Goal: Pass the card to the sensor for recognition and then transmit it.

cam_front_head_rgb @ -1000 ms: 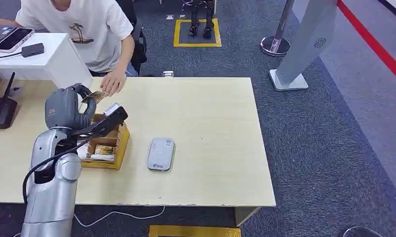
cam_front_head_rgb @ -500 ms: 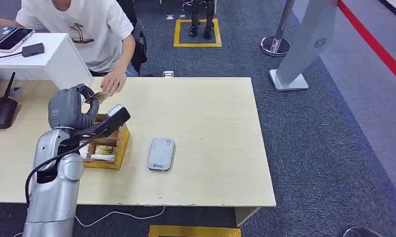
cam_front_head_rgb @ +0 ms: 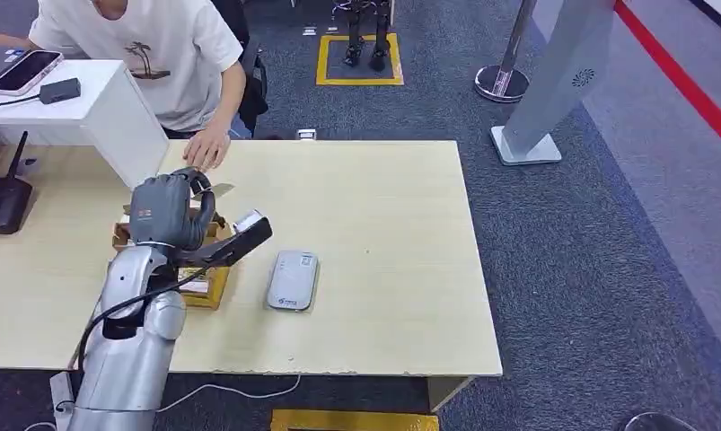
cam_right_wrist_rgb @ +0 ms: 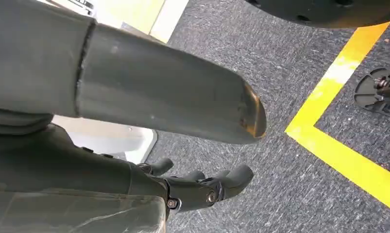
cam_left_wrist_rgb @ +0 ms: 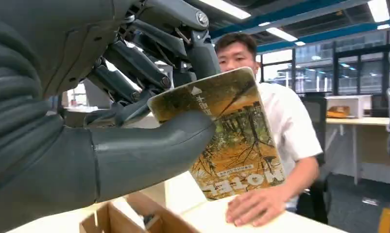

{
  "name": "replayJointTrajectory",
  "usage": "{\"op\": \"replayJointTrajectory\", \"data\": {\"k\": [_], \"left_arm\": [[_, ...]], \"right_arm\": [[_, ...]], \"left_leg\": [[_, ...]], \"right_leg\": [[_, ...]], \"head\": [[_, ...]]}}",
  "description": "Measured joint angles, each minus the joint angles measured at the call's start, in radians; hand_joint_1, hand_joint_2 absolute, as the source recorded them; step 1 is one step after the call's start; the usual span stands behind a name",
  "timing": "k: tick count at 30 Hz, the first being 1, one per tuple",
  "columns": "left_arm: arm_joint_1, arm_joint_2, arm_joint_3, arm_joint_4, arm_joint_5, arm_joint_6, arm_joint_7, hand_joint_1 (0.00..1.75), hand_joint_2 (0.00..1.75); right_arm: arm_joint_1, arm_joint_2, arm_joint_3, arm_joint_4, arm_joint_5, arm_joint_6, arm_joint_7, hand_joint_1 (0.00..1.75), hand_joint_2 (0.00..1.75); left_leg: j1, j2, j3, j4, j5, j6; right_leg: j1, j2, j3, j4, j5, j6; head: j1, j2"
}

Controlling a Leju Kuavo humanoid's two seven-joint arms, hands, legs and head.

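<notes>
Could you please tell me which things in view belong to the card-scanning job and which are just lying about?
Job:
- card, held in left hand
- grey sensor on table
- cardboard box

Lying about:
- black router
- phone
- person's hand resting on table

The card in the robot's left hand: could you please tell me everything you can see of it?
The card is a thin rectangle with rounded corners, printed with an orange and green tree scene and white lettering. The left hand pinches it, thumb pressed on its printed face and fingers behind. It is held tilted in the air above the table, near the cardboard box, touching nothing else.
</notes>
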Motion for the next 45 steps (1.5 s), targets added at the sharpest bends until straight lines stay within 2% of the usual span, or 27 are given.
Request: {"op": "replayJointTrajectory", "data": {"k": [20,31,45], "left_arm": [[0.039,-0.056,-0.135,0.084,0.043,0.029,-0.033,1.75,1.75],[0.062,-0.062,-0.153,0.124,0.047,0.03,-0.032,1.75,1.75],[0.15,-0.06,-0.157,0.184,0.018,0.048,-0.012,1.75,1.75]], "right_arm": [[0.0,-0.001,0.016,0.007,0.0,0.0,-0.008,0.0,0.0],[0.0,-0.001,0.016,0.007,0.0,0.0,-0.008,0.0,0.0],[0.0,-0.001,0.016,0.007,0.0,0.0,-0.011,0.0,0.0]], "left_leg": [[-0.001,0.0,0.0,0.0,0.0,0.0],[-0.001,0.0,0.0,0.0,0.0,0.0],[-0.001,0.0,0.0,0.0,0.0,0.0]], "right_leg": [[-0.001,0.0,0.0,0.0,0.0,0.0],[-0.001,0.0,0.0,0.0,0.0,0.0],[-0.001,0.0,0.0,0.0,0.0,0.0]], "head": [[0.0,0.0],[0.0,0.0],[0.0,0.0]]}}
